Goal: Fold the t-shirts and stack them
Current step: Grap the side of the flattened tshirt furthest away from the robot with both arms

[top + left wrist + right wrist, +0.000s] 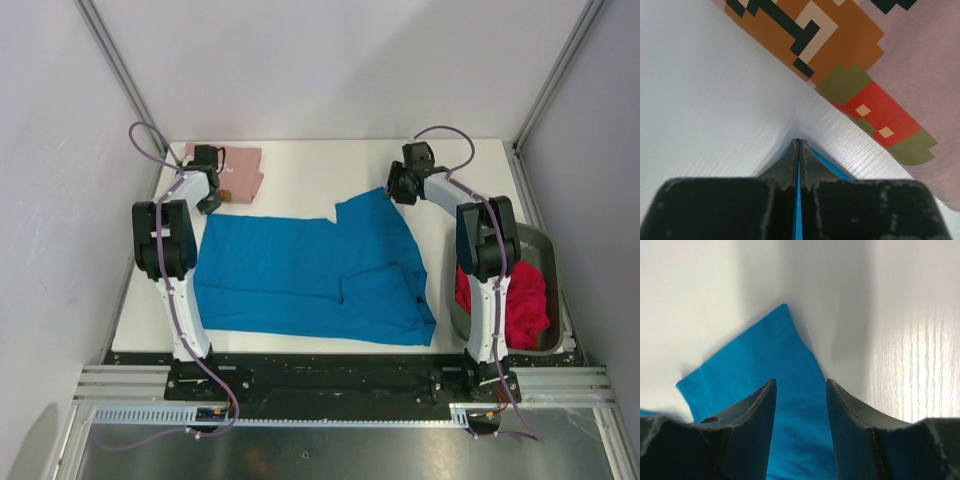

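Note:
The blue t-shirt (300, 275) lies spread flat across the middle of the white table. At its far left corner my left gripper (210, 204) is shut on a thin edge of blue cloth (840, 170), pinched between the closed fingertips of that gripper (800, 141). My right gripper (396, 188) stands open over the shirt's far right corner (765, 355); blue cloth lies under and between the spread fingers of this gripper (800, 382). The pink t-shirt (240, 168) with a pixel cartoon print (805, 35) lies folded at the back left. The red t-shirt (525, 300) sits bunched in the basket.
A dark grey basket (541, 245) stands on the table at its right edge, beside the right arm. White walls and metal frame posts close in the table on three sides. Bare white tabletop (330, 165) shows behind the blue shirt.

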Motion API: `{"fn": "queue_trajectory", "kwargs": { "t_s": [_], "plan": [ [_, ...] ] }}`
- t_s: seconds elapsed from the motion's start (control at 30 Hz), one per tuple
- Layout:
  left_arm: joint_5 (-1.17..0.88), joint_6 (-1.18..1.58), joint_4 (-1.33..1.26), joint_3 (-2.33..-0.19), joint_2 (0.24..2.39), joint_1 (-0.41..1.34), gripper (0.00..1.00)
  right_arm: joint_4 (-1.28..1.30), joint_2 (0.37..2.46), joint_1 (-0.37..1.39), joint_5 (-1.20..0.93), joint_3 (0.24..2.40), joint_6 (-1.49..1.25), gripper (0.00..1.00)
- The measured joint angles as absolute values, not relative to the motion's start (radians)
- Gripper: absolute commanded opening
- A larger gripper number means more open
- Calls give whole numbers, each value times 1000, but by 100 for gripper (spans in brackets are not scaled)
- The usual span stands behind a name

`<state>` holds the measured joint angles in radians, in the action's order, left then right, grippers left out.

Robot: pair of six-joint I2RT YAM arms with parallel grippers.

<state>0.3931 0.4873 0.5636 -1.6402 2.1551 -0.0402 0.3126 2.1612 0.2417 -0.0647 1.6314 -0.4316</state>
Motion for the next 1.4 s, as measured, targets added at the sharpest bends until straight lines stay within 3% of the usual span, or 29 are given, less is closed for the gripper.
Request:
{"fn": "queue_trajectory", "kwargs": {
  "t_s": [0.3,0.4,0.8,0.93,1.1,1.4],
  "plan": [
    [390,487,564,-1640,2155,-40,0,396,2329,242,-23,1867,-390,49],
    [389,487,564,-1640,2155,-40,0,411,2365,243,-9,1924,-387,45],
    [387,487,564,-1640,2155,-40,0,452,2380,272,46,1949,-387,37],
    [387,487,564,-1640,2155,-40,0,456,2380,284,46,1950,-387,26],
    [386,487,564,-1640,2155,-40,0,489,2381,286,48,1959,-383,3],
    [384,486,563,-1640,2155,-40,0,553,2379,286,65,2019,-382,0]
  ]
}}
